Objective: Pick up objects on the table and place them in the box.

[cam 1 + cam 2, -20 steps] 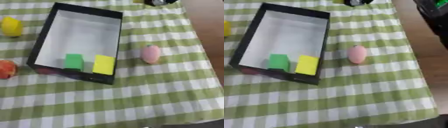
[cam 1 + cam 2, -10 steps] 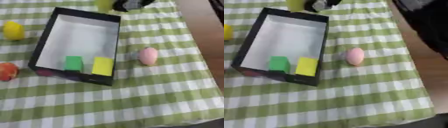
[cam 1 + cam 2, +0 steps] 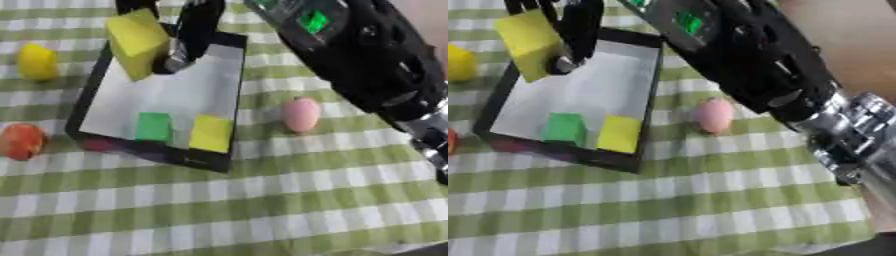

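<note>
One robot hand (image 3: pixel 179 27), the right one, reaches in from the 3 o'clock side on a bulky black arm (image 3: pixel 367 55) and holds a large yellow foam block (image 3: pixel 137 42) above the 11 o'clock end of the box. Its dark fingers are curled against the block's right face and top; the block hangs tilted, one corner pointing down over the box rim. The left robot hand does not appear in either view.

The open black-walled rectangular box with a white floor (image 3: pixel 166 100) lies askew on the table, covered by a green-and-white checked cloth (image 3: pixel 289 200). Inside it, at the 6 o'clock end, a small green cube (image 3: pixel 154 126) and a small yellow cube (image 3: pixel 212 133) sit side by side, apart by a narrow gap, the yellow one against the near wall.

Outside the box, at 3 o'clock from it, a pink egg-shaped object (image 3: pixel 301 114) rests on the cloth, near the box but not touching. At 9 o'clock from the held block, a yellow rounded object (image 3: pixel 38 61) lies on the cloth. At 8 o'clock from the box, a red-orange round object (image 3: pixel 21 141) sits near the picture's edge, just beside the box corner.
</note>
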Robot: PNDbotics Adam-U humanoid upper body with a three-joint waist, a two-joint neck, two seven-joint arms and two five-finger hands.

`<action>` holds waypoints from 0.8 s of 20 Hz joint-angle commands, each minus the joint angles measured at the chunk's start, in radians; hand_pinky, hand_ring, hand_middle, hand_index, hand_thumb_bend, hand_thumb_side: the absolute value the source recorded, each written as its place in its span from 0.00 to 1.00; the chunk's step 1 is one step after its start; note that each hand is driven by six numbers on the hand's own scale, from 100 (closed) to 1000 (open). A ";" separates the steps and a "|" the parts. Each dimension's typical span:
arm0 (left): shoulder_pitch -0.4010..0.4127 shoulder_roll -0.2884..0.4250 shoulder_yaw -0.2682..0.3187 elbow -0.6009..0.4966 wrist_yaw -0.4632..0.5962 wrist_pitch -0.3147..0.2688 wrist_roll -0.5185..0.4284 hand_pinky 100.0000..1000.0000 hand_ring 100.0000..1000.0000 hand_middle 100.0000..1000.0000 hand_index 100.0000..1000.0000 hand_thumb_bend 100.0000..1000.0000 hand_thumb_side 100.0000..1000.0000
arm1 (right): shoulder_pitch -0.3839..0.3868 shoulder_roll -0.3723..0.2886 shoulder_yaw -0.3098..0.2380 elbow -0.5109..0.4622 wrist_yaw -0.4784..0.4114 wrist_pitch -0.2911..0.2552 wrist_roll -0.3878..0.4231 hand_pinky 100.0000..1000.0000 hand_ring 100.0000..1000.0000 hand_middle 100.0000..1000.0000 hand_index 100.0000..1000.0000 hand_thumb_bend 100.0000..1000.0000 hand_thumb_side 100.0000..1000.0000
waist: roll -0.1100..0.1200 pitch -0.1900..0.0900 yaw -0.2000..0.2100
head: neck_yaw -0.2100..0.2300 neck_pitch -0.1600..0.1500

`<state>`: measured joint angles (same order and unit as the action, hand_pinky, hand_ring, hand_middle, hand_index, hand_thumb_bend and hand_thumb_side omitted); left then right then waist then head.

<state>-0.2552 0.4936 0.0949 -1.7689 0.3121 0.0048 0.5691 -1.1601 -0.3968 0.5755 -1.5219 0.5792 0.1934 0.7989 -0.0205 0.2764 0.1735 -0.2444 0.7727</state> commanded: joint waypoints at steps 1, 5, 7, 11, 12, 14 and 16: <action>-0.011 0.031 0.004 -0.012 0.001 -0.002 0.000 0.74 0.70 0.70 0.87 0.81 0.61 | -0.002 0.045 -0.006 0.100 0.059 -0.041 -0.028 0.76 0.58 0.31 0.45 0.28 0.00 | -0.008 -0.034 0.006 | -0.007 -0.003; -0.017 0.029 0.002 -0.013 0.001 -0.002 -0.001 0.74 0.70 0.70 0.87 0.81 0.61 | 0.011 0.090 -0.013 0.192 0.104 -0.068 -0.076 0.76 0.58 0.31 0.45 0.28 0.00 | -0.009 -0.027 0.014 | -0.015 -0.003; -0.019 0.028 0.002 -0.014 0.001 -0.001 -0.001 0.73 0.70 0.70 0.87 0.81 0.61 | 0.015 0.103 -0.012 0.229 0.125 -0.081 -0.094 0.76 0.58 0.32 0.46 0.29 0.00 | -0.009 -0.024 0.017 | -0.017 -0.003; -0.020 0.029 0.001 -0.014 0.000 0.000 -0.001 0.73 0.70 0.70 0.87 0.82 0.61 | 0.017 0.115 -0.013 0.269 0.149 -0.110 -0.112 0.76 0.58 0.32 0.46 0.29 0.00 | -0.009 -0.022 0.019 | -0.018 -0.003; -0.020 0.029 0.001 -0.014 0.000 0.000 -0.001 0.73 0.70 0.70 0.87 0.82 0.61 | 0.017 0.116 -0.014 0.273 0.151 -0.114 -0.115 0.76 0.58 0.32 0.46 0.29 0.00 | -0.009 -0.022 0.019 | -0.018 -0.003; -0.022 0.029 0.002 -0.015 0.000 0.000 0.000 0.73 0.70 0.70 0.87 0.82 0.61 | 0.020 0.116 -0.001 0.278 0.152 -0.129 -0.105 0.89 0.85 0.73 0.80 0.47 0.03 | -0.011 -0.020 0.019 | -0.016 -0.003; -0.023 0.029 0.002 -0.015 0.000 -0.001 0.001 0.73 0.70 0.70 0.87 0.82 0.61 | 0.020 0.111 -0.002 0.271 0.156 -0.159 -0.076 0.93 0.91 0.78 0.86 0.56 0.09 | -0.012 -0.020 0.018 | -0.015 -0.003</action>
<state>-0.2656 0.4936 0.0940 -1.7690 0.3123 0.0048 0.5690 -1.1250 -0.2805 0.5797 -1.2423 0.7283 0.0507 0.7137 -0.0243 0.2764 0.1907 -0.2589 0.7727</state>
